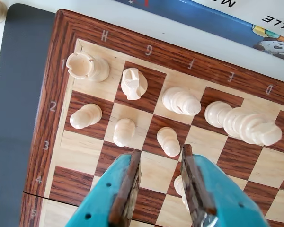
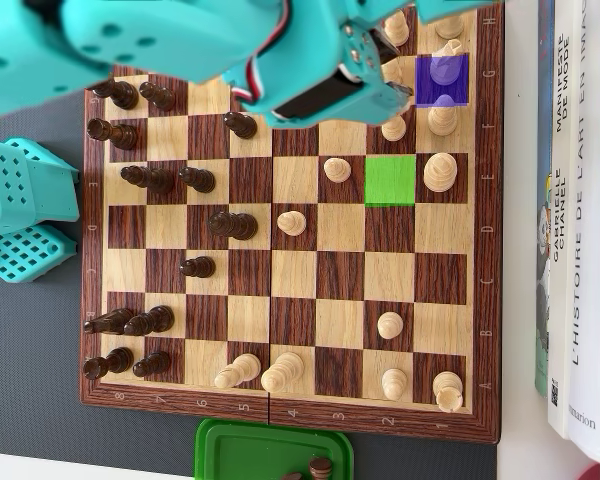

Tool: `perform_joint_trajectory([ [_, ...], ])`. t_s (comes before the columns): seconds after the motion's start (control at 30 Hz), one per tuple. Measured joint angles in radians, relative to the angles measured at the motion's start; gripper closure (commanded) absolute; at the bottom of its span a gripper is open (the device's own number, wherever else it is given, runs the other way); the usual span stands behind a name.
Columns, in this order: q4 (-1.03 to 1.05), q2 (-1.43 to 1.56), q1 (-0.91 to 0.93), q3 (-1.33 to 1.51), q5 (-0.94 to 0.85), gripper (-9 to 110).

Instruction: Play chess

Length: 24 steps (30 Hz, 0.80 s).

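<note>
A teal pincer hangs wide open and empty over the chessboard at the upper right of the overhead view, apparently lining up on the white knight that sits under a purple marker; a green marker two rows below likely names its destination. White pawns crowd just ahead of the jaws. The board rests on a dark mat over a pale worktop, books stacked along the right edge, a green tray of captured pieces at bottom.
</note>
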Motion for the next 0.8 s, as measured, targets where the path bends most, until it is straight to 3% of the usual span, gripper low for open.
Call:
perform_joint_trajectory([
  [0.8,0.003,-0.201,-0.034,-0.198,0.0,88],
])
